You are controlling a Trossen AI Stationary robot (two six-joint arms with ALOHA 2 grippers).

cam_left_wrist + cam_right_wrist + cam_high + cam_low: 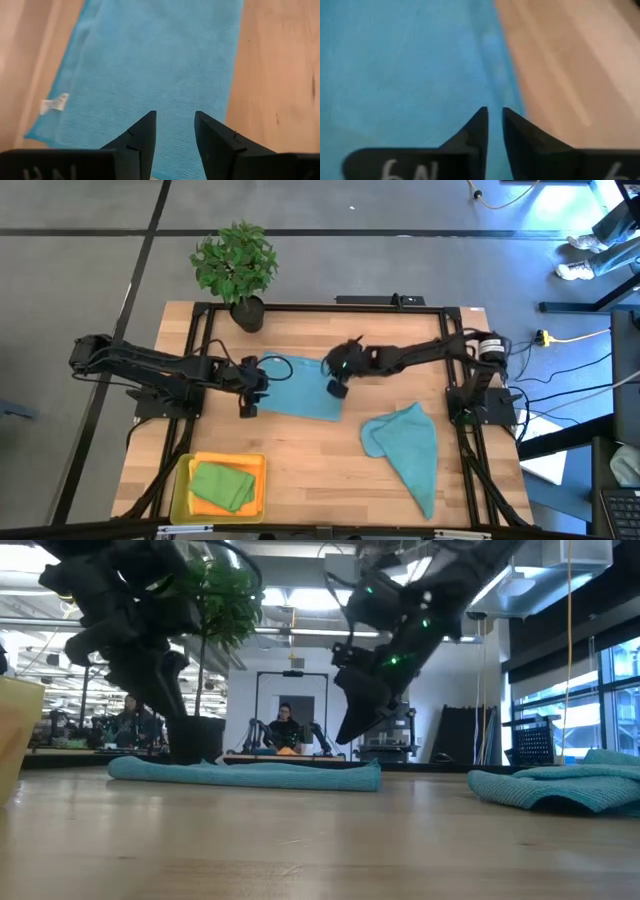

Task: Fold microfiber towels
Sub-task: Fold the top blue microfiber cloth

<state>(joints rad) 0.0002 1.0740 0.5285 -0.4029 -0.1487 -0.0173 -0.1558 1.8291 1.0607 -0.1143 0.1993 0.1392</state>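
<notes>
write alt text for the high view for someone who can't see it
Two dark robot arms meet over a flat teal-blue towel at the centre of a wooden table, one end effector at each side of it. A second, crumpled teal-blue towel lies to the right; a yellow tray holds a folded green towel, and a potted plant stands at the far edge.

We see a light wooden table (300,450) framed by black rails, carrying a flat teal-blue towel (300,388) at its centre and a second, crumpled teal-blue towel (405,445) toward the right. A yellow tray (184,480) holding a folded green towel (222,485) sits at the front left corner, and a potted plant (236,270) stands at the far edge.
</notes>
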